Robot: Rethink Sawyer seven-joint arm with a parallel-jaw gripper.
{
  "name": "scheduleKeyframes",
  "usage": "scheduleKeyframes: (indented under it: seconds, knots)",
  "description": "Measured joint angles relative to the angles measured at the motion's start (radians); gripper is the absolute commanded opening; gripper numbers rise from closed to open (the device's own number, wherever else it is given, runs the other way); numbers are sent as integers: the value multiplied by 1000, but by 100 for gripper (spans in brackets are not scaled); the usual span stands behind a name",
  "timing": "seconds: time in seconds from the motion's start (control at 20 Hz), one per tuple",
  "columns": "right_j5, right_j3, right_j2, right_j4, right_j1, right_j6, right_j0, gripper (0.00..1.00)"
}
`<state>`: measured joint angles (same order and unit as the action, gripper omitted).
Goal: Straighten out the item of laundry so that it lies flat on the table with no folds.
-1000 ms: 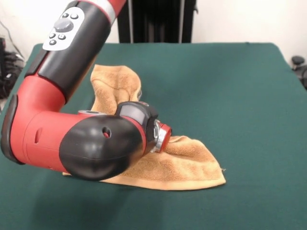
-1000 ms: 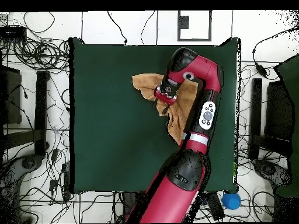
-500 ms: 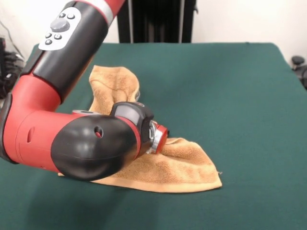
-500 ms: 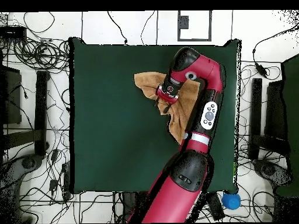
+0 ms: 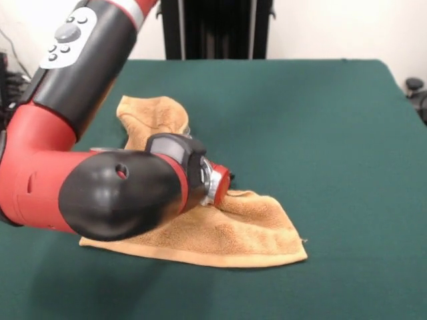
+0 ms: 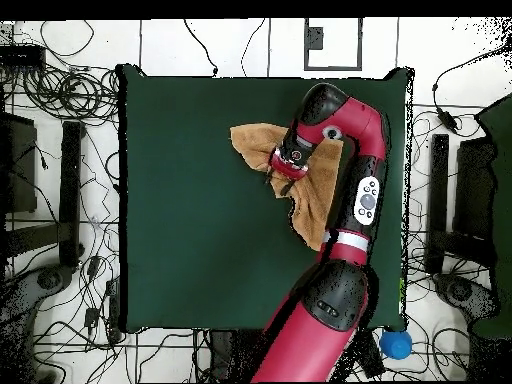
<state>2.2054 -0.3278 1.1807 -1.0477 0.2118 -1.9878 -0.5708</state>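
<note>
Towel [image 5: 220, 230] [image 6: 310, 190] — rumpled, folded on table [image 5: 333, 133] [image 6: 200, 200]; gripper [image 5: 223, 183] [image 6: 283, 172] low on it, at 12 o'clock — open, but grip cannot be told.

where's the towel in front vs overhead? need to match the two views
Front view: the towel lies left of centre, low in the picture, partly behind the arm.
Overhead view: the towel lies right of centre in the upper half of the table, partly under the arm.
Shared landmark: the arm's red wrist end, resting over the towel's middle.

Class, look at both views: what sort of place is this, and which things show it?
Probably a robotics lab: a red and black arm works over a towel on a green-clothed table, with cables strewn across the floor around it.
</note>
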Motion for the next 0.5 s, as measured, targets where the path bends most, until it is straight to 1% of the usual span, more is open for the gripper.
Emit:
scheduleKeyframes:
  seconds: [0.2,0.25,0.5]
  knots:
    - [-54,-80,-46,108,-15,0,-34,100]
    - [-81,-115,-67,165,-24,-1,-48,100]
    - [-120,-183,-108,294,-45,-11,-64,100]
